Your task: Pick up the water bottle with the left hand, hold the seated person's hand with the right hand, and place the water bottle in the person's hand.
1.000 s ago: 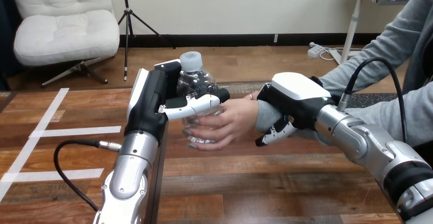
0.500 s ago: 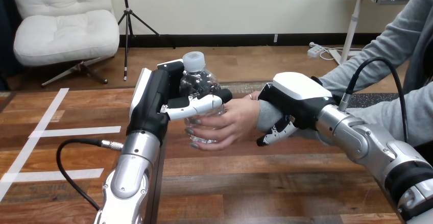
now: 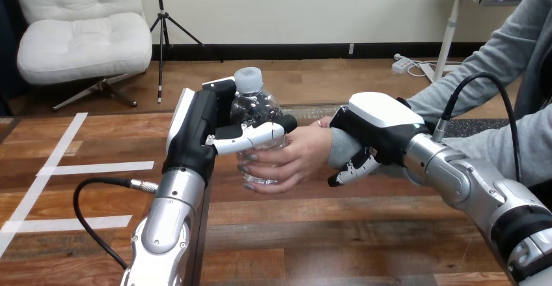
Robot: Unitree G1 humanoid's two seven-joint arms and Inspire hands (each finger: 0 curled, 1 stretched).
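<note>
Over table (image 3: 325, 234), clear white-capped water bottle (image 3: 255, 108)

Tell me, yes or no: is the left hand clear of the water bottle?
No, the left hand curls round the water bottle, beside the person's hand.

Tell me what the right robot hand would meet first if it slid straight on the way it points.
Probably the person's hand: the right robot hand is curled round the person's wrist and points left along it, with the water bottle just beyond.
</note>
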